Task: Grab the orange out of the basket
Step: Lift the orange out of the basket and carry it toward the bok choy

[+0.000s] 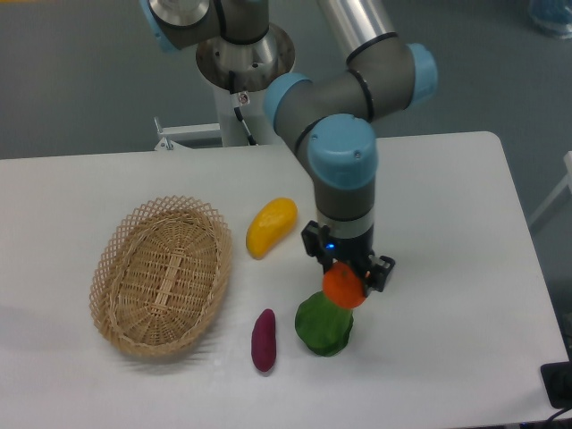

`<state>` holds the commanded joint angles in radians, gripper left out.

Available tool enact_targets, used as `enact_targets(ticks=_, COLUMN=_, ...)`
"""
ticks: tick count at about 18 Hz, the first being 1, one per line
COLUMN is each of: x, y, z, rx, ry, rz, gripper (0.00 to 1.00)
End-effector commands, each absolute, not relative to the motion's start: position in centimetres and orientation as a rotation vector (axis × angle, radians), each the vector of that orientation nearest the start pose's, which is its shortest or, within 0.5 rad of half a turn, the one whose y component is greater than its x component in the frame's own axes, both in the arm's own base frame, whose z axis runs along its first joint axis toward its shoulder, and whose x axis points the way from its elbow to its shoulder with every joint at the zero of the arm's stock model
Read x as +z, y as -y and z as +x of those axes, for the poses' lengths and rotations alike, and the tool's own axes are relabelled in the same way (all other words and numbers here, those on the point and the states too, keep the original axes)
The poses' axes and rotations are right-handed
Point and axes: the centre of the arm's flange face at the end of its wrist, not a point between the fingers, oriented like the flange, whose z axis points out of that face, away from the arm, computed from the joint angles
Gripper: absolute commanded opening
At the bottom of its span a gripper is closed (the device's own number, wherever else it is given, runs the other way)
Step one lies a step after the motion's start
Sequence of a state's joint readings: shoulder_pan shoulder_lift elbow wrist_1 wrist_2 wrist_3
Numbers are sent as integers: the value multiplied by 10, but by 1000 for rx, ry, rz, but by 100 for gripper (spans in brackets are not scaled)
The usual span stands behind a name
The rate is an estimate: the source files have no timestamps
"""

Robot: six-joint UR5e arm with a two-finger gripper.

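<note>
The orange [343,287] is a small round bright-orange fruit held between the fingers of my gripper [348,284], which is shut on it. It hangs just above the green vegetable [323,325], right of the table's middle. The basket [163,274] is an oval tan wicker basket at the left of the table, with nothing showing inside it. The gripper is well to the right of the basket.
A yellow mango-like fruit [271,226] lies right of the basket. A purple sweet potato [264,340] lies near the front, left of the green vegetable. The arm's base [243,54] stands at the table's back edge.
</note>
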<state>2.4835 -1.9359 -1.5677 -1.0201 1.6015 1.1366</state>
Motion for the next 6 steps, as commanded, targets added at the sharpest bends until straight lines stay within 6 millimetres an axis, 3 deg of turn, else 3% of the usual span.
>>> enact_targets(ticks=6, x=337, y=-474, z=-437, rx=263, ry=-351, rz=-3049, gripper=43)
